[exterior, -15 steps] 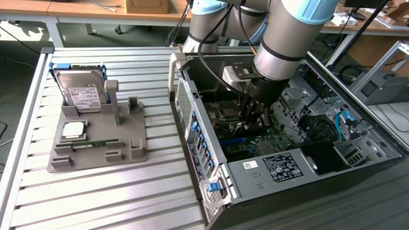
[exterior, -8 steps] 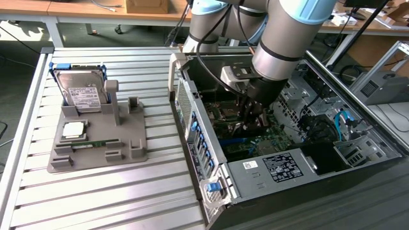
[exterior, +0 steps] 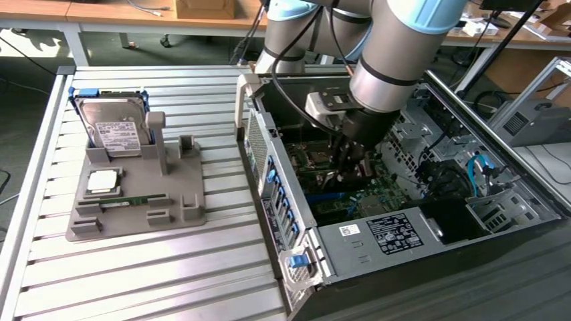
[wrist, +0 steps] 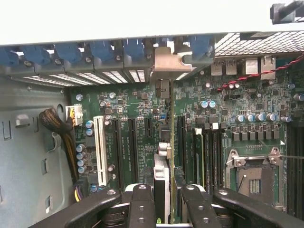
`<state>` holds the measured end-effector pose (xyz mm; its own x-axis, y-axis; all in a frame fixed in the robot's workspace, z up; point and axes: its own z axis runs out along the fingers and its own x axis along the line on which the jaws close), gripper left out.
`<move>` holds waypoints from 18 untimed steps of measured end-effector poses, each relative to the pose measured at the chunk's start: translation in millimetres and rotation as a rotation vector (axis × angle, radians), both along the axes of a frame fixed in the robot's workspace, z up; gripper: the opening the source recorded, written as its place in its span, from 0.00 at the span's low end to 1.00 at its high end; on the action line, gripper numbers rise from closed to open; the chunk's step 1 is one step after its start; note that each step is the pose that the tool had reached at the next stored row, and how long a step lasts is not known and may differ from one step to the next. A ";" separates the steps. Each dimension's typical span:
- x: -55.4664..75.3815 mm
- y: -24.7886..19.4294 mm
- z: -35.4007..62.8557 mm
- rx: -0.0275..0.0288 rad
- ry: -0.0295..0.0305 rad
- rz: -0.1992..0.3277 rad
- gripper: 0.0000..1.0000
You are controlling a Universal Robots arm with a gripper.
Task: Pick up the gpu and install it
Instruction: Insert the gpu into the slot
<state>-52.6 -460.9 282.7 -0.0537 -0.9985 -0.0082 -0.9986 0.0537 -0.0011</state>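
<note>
One gpu (wrist: 164,175) seemingly edge-on in tool (wrist: 166,202).

Layout: gripper (exterior: 350,175) inside the computer case (exterior: 446,227), gpu (wrist: 164,175) on edge between its fingers, above the motherboard (wrist: 142,99); holder tray (exterior: 134,194) near the table's (exterior: 134,281) exterior-view left edge.

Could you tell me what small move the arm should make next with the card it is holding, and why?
Probably a short, straight push toward the board. The gripper is shut on the gpu, held edge-on inside the open computer case. The card's metal bracket already sits at the rear slot openings, and the card lines up with a slot on the motherboard. Whether it is fully seated is unclear.
</note>
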 end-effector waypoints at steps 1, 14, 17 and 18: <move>-0.6 0.0 0.0 0.0001 0.0000 0.000 0.27; -3.6 0.3 -5.9 -0.0005 0.0000 0.000 0.27; -3.6 0.3 -8.9 -0.0005 0.0000 0.000 0.27; -3.6 0.3 -9.5 -0.0005 0.0000 0.000 0.27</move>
<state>-56.2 -460.6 273.2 -0.0536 -0.9985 -0.0077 -0.9986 0.0536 -0.0012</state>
